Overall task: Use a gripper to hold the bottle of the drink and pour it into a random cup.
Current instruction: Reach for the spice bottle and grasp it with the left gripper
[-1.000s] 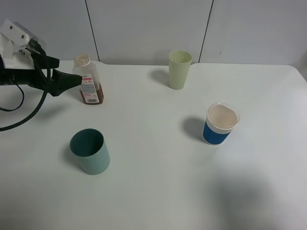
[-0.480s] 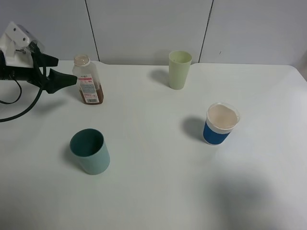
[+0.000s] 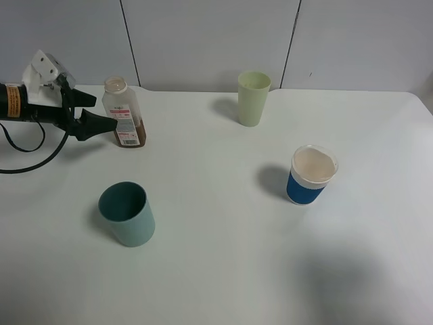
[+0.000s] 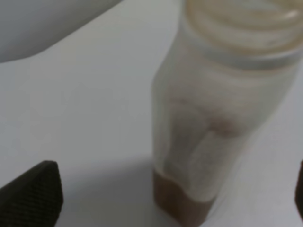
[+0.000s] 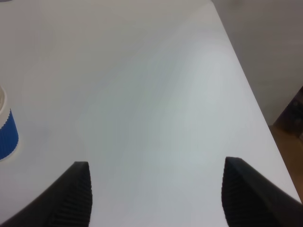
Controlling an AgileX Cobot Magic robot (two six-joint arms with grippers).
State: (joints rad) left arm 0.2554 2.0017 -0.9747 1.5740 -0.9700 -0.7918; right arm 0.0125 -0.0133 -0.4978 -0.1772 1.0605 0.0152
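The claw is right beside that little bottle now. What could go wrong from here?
1. The left gripper is open close beside the bottle; it could bump the upright bottle and topple it.
2. The bottle looks uncapped, so a tip would likely spill the drink on the table.
3. The blue-and-white cup stands far across the table, so a loose grip could slip on the way.

The left claw (image 3: pixel 95 112), held level, gapes wide; the right claw (image 5: pixel 158 196) too.
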